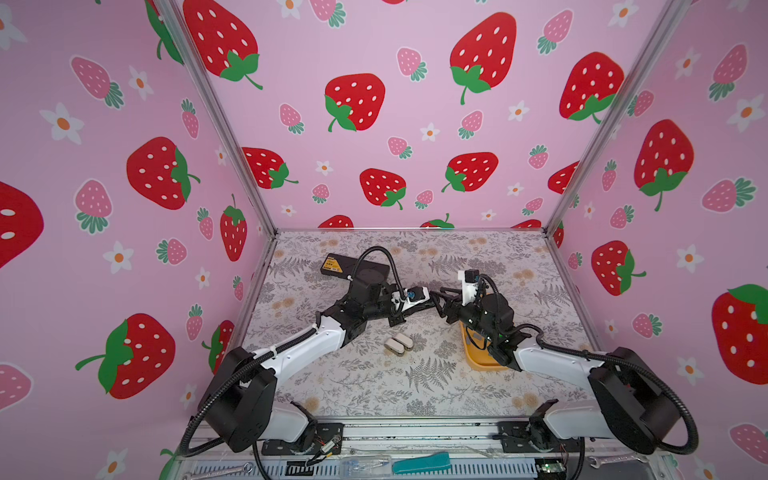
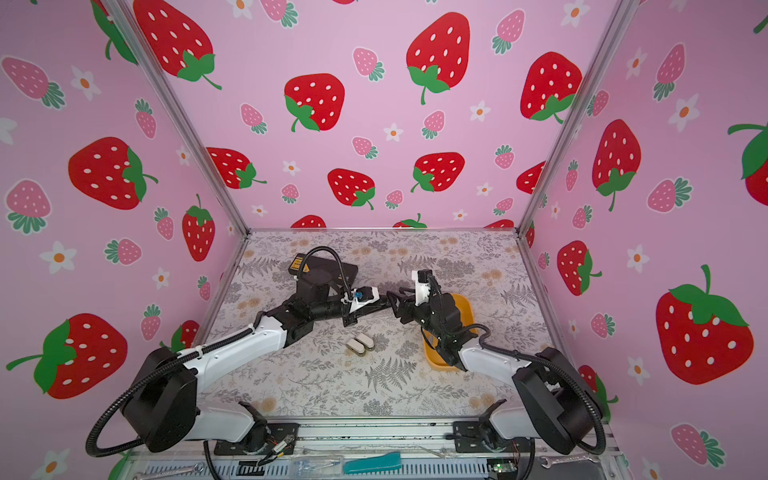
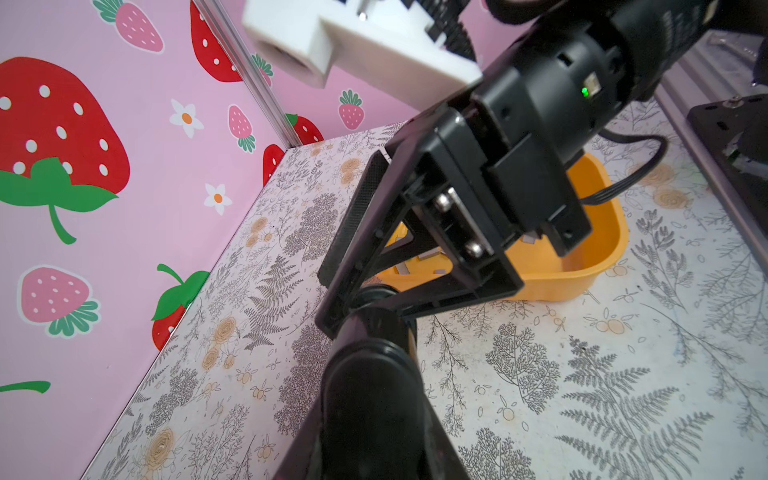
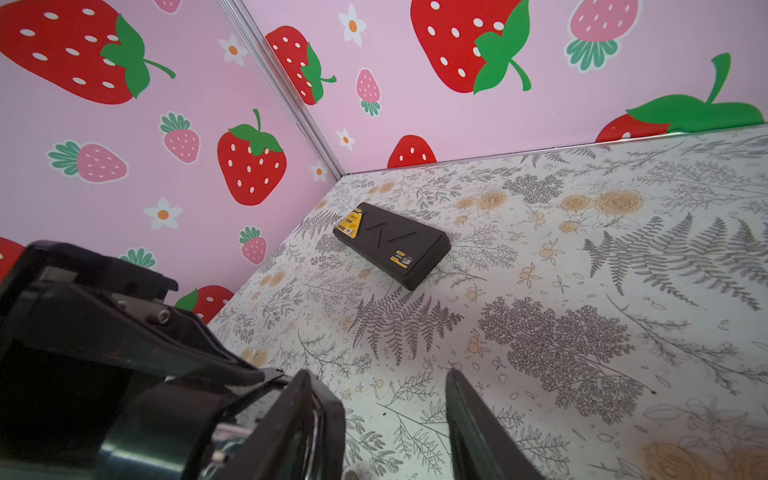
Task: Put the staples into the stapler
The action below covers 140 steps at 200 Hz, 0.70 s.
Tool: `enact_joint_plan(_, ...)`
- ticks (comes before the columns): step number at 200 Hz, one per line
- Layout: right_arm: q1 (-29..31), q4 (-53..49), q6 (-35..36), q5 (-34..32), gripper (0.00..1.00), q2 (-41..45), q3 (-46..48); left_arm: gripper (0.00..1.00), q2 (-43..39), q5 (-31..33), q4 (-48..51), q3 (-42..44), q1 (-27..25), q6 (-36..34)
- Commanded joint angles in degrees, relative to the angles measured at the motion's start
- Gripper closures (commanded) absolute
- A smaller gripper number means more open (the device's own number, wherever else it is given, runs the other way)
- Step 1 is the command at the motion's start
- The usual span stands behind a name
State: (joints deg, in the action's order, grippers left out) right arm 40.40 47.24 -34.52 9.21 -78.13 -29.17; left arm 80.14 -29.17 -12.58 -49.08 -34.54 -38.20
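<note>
– Orange plastic tray (image 3: pixel 598 253) holds the silver-grey metal staple strips (image 3: pixel 428 254), on the desk (image 1: pixel 374 395) under my right arm.
– Pincers?
– My left pincer (image 1: pixel 426 302) is shut, can't tell on what. My right pincer (image 4: pixel 379 376) is part open, empty, tip to tip with it. Handover, I guess.

The left arm (image 1: pixel 299 349) and right arm (image 1: pixel 552 365) wear white shells over black joints — ribbed black cable conduits (image 1: pixel 376 248) loop along them. A white camera mount (image 3: pixel 332 45) tops the right wrist; silver screws (image 3: pixel 442 201) fasten the black triangular fingers (image 3: pixel 357 224) of the right tool (image 4: pixel 380 374).
</note>
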Motion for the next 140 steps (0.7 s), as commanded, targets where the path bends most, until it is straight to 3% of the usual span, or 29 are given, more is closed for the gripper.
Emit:
enact_joint_plan(1,0.4,2.0,-4.1,1.7,0.48,-1.0,1.1,1.00,-1.4,-2.2,-9.2,-1.0,-0.2,-2.7)
enact_joint_plan(36,0.4,4.8,-7.2,4.2,0.57,-0.9,2.1,1.00,-2.6,-4.0,-9.5,-0.4,-0.2,-3.8)
enact_joint_plan(85,0.5,8.0,-10.0,5.8,0.95,-1.7,1.3,1.00,-4.8,-7.5,-9.4,1.4,-0.2,-6.1)
enact_joint_plan(106,0.6,10.4,-11.5,6.9,1.00,-1.9,2.2,0.95,-4.5,-9.0,-8.6,1.1,-0.2,-6.6)
enact_joint_plan(140,1.2,12.4,-12.1,7.1,1.00,-0.9,3.3,0.72,-2.6,-9.5,-8.2,0.2,-0.2,-6.8)
